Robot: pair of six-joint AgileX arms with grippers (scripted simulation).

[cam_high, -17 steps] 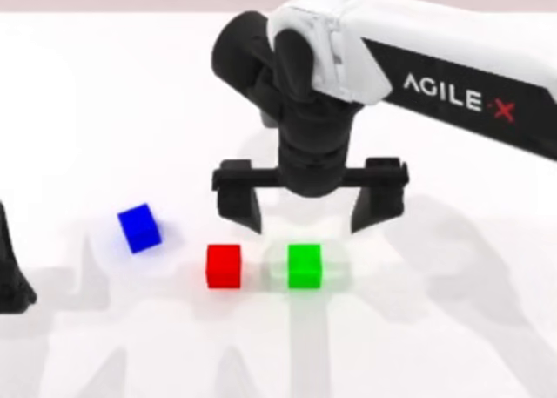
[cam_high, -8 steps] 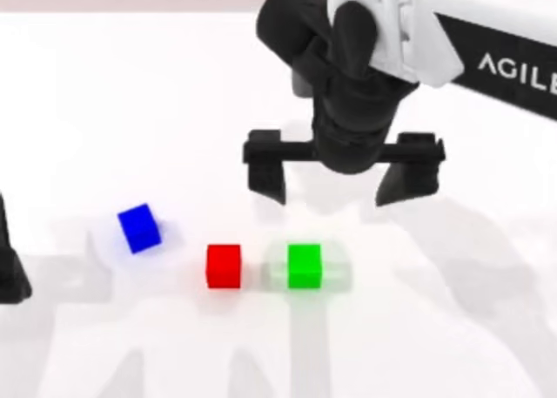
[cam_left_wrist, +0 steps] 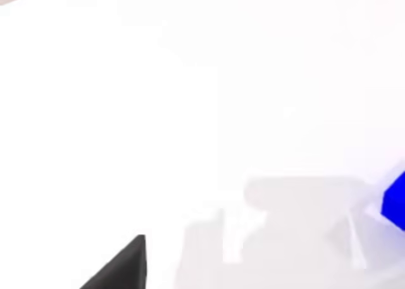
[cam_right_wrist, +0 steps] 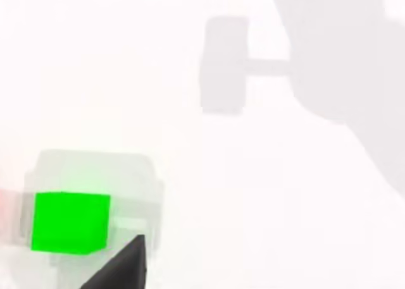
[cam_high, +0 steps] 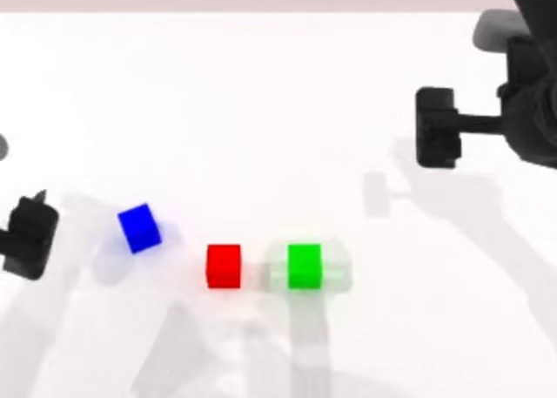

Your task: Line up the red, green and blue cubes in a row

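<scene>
Rendered simulation; plain white table [cam_high: 261, 93], flat-coloured cubes, soft synthetic shadows.

I see a bright blue cube [cam_high: 139, 228], red cube [cam_high: 224, 266], green cube [cam_high: 305, 266], white table [cam_high: 261, 111]; my grippers are black.

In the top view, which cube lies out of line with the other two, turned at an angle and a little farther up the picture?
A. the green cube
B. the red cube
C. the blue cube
C. The blue cube sits rotated and higher in the top view, to the left of the red cube and the green cube, which lie squarely side by side at the same height with a small gap between them.
</scene>
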